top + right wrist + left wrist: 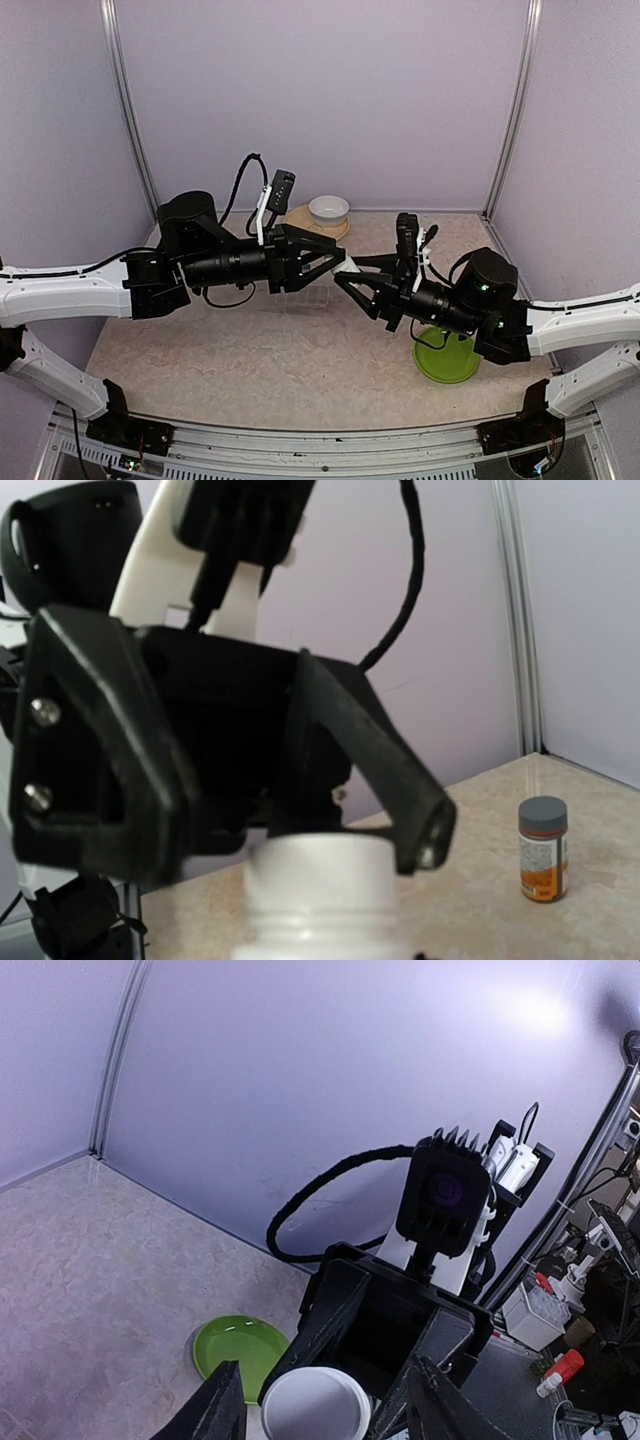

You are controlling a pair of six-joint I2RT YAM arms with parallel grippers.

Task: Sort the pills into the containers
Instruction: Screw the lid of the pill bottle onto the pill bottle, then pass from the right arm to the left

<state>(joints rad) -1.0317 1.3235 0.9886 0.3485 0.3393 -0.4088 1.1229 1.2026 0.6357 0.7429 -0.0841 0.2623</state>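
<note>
No pills are showing; they are probably sitting inside the white bottle (325,892), which the right gripper (347,276) is clamping in mid-air so its cap (313,1402) is facing the left gripper (342,261). That gripper's jaws are standing open either side of the cap. The clear pill box (308,299) is lying on the counter (250,370) just below. Green plate (447,362), bowl (328,208) and orange bottle (543,848) are sitting aside, blocking nothing.

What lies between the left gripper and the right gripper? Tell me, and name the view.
A white bottle: the right gripper holds it, its end inside the open left gripper. Both wrist views show it.
</note>
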